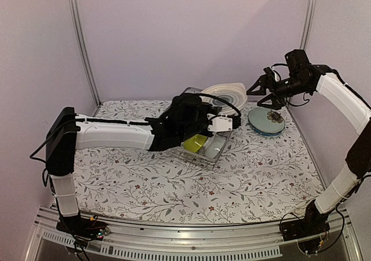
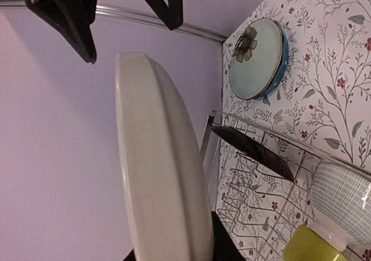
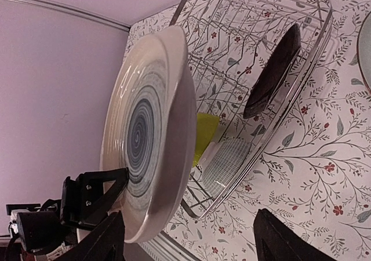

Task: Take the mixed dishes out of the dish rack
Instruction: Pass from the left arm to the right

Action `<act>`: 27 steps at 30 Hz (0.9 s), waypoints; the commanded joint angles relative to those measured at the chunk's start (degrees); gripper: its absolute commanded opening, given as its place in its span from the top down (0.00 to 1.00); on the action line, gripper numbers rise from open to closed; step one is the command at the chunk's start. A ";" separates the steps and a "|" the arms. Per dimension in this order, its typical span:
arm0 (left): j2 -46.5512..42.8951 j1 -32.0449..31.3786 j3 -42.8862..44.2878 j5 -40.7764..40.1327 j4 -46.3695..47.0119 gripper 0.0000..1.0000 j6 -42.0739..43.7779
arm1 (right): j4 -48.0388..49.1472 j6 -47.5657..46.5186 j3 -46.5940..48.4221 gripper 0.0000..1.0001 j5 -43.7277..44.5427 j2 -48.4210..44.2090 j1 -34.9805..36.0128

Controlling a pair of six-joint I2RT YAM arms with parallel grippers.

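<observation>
On the flowered tabletop (image 1: 174,185), two plates (image 1: 266,122) lie stacked near the far right corner. My left pincer (image 3: 119,185) clamps the white plate (image 1: 223,93) above the dish rack (image 1: 213,154) by its near edge, and my right pincer (image 1: 258,96) gapes empty. The dark red plate (image 3: 272,69), yellow-green bowl (image 3: 206,136) and pale bowl (image 3: 226,162) are left inside.

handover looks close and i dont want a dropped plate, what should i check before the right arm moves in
1. Left pincer shut on white plate: ok.
2. Right pincer open: ok.
3. Plate rim between right pincer's fingers: not ok, apart.
4. Plate lifted clear of rack: ok.
5. Bare table beside blue plate for landing: ok.
6. Grip firmness: cannot tell.
</observation>
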 commanded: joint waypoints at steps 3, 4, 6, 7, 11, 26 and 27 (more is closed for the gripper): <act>-0.76 -1.57 1.33 -1.59 11.87 1.00 5.90 | -3.07 -2.78 -0.38 0.29 3.49 1.19 2.57; -0.40 -1.70 1.49 -1.72 12.06 1.00 6.50 | -3.15 -2.94 -0.47 0.32 3.77 1.23 2.91; 0.34 -1.91 1.83 -2.01 12.36 1.00 7.65 | -3.13 -3.09 -0.55 0.38 4.42 1.43 3.19; 0.65 -2.12 1.97 -2.15 12.48 1.00 8.17 | -3.19 -3.14 -0.64 0.42 4.59 1.45 3.26; 2.45 -2.53 2.78 -3.09 13.46 1.00 10.08 | -3.33 -3.32 -1.33 0.55 6.01 1.75 3.39; 4.97 -3.45 4.66 -4.59 15.36 1.00 13.04 | -1.51 -4.07 -4.33 0.64 12.17 3.88 3.41; 4.93 -3.45 4.64 -4.67 15.53 1.00 13.12 | -1.46 -4.04 -4.50 0.64 12.54 3.99 3.37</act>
